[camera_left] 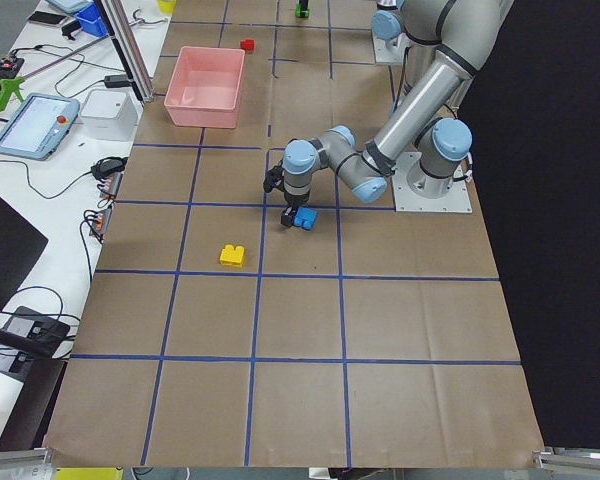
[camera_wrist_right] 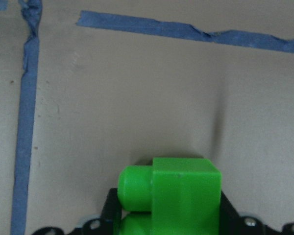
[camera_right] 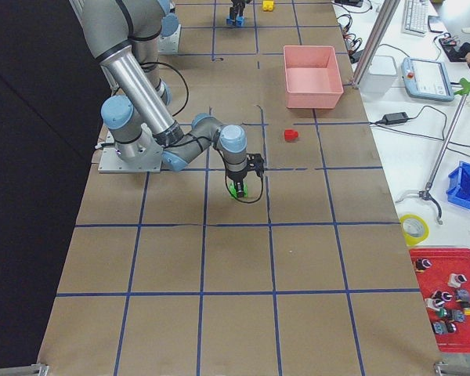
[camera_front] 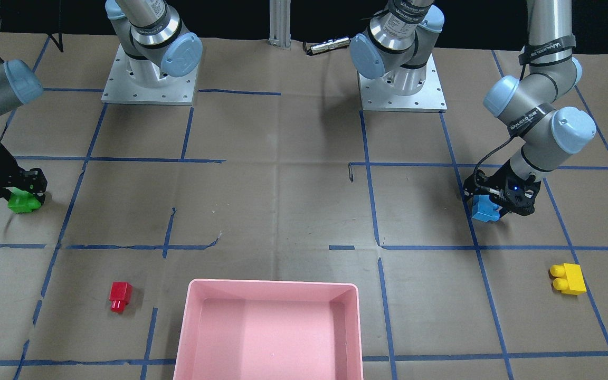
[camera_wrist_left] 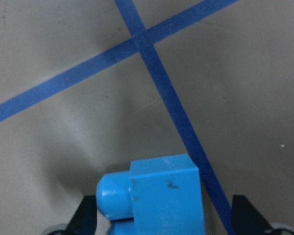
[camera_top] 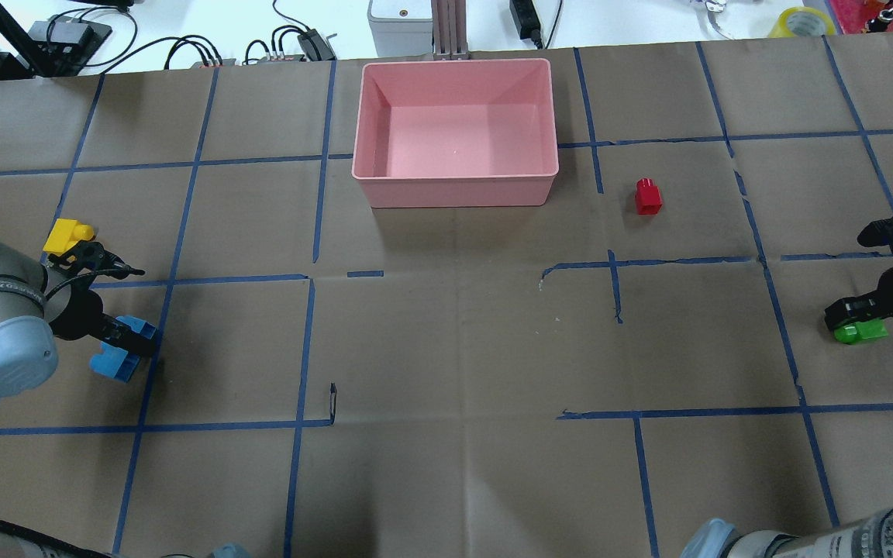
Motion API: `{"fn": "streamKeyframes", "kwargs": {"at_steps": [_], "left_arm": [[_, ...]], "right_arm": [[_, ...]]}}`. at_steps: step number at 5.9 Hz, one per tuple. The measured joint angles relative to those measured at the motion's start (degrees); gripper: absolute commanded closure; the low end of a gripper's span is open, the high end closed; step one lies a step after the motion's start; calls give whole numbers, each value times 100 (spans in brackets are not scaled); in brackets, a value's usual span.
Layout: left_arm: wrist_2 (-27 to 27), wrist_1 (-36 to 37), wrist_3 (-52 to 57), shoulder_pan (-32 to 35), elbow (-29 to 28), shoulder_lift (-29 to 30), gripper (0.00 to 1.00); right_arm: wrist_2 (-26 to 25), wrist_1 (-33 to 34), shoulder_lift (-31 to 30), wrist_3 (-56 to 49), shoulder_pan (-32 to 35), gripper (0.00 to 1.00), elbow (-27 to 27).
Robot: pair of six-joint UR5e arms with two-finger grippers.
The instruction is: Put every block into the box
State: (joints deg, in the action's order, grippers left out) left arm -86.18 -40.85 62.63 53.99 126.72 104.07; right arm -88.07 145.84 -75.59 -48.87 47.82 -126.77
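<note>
My left gripper (camera_front: 498, 205) stands open over the light-blue block (camera_front: 484, 210), its jaws on either side with a gap on one side in the left wrist view (camera_wrist_left: 157, 196). The block rests on the paper at the table's left side (camera_top: 109, 364). My right gripper (camera_front: 28, 191) is closing on the green block (camera_front: 23, 202), low over the paper; the fingers are at both of its sides in the right wrist view (camera_wrist_right: 179, 196). The yellow block (camera_front: 568, 278) lies beyond the left gripper. The red block (camera_front: 120, 295) lies right of the pink box (camera_top: 454, 190). No block shows inside the box.
The table is covered in brown paper with a grid of blue tape lines. Both arm bases (camera_front: 148, 79) stand at the robot's edge. Cables and devices (camera_top: 291, 39) lie beyond the table's far edge, behind the box.
</note>
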Motion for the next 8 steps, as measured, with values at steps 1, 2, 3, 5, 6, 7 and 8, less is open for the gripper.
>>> {"fn": "streamKeyframes", "kwargs": {"at_steps": [1,2,3,5,6,7,8], "left_arm": [[-9,0,-6,-2,32,-35,33],[-12,-2,-9,-10,41,-45,46],[-34,-2,-4,-15,38,-45,66],[-333,17,-16,-11,-30,-57,89],[-411,-1,-91,4,-178,-93,91],[-444,-236,-231,23,-509,-181,91],[-451,-879,-445,41,-1078,-322,91]], "right_arm": [[-28,-86,-43,3,0,94,36],[-105,-501,-263,20,7,94,233],[-183,-1440,-713,164,67,96,676],[-195,-3666,-1352,1235,965,96,1942],[17,-4056,-1370,2020,1729,97,2315],[498,-4124,-1248,2934,2555,97,2571],[876,-4078,-881,3676,3352,97,2988]]}}
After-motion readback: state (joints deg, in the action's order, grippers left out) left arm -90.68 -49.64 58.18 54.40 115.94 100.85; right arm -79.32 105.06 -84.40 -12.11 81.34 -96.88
